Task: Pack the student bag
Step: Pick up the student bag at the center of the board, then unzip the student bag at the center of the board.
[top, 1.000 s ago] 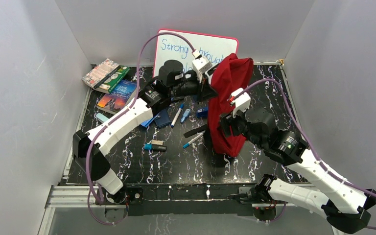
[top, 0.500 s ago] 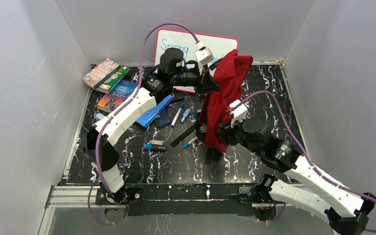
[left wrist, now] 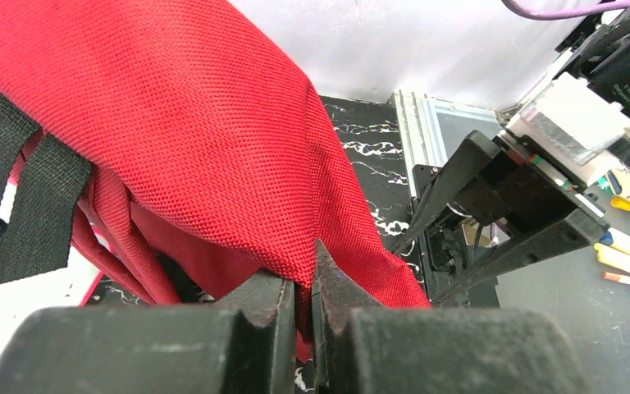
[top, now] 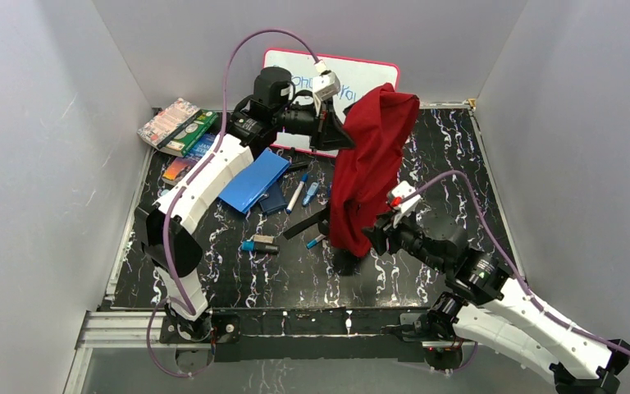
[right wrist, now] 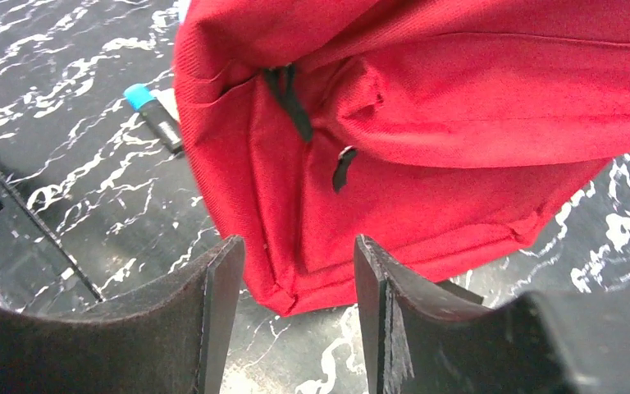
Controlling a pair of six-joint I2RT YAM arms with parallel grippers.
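Student bag (top: 373, 156) hangs upright over the middle of the bench (top: 426, 283); whether its lower end touches the surface cannot be told. Left claw (left wrist: 312, 275) is clamped on a thin fold of fabric at the top and appears to be the sole support. Right claw (right wrist: 299, 254) stands with jaws apart just short of the bottom corner, holding nothing. Risks: the fold may slip from so small a pinch, dropping the bag onto the markers (top: 297, 194) beside it; the right claw may catch loose cloth instead of the zipper pull (right wrist: 343, 168).
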